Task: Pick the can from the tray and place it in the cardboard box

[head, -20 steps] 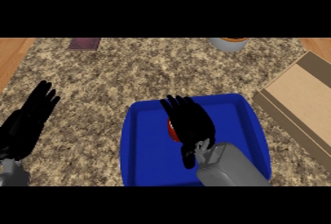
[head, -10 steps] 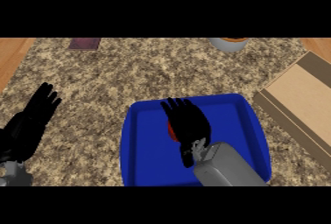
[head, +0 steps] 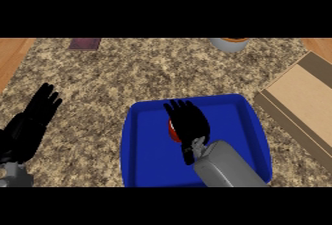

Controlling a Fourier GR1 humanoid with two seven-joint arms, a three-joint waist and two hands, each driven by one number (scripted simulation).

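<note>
A blue tray (head: 146,149) lies on the speckled counter at the lower middle. Only a red sliver of the can (head: 172,128) shows inside it, just left of my right hand (head: 190,123). That hand hovers over the can with its fingers straight and pointing away from me, hiding most of it. I cannot tell whether the hand touches the can. The cardboard box (head: 304,101) lies at the right edge, apart from the tray. My left hand (head: 34,121) rests open at the left, fingers up.
A grey and orange cup (head: 230,43) stands at the far edge, right of centre. A dark purple flat thing (head: 85,43) lies at the far left. Wooden surface (head: 12,52) borders the counter at the left.
My right hand has drawn back slightly toward me over the can, still covering most of the red. The left hand has sunk a little lower at the left.
</note>
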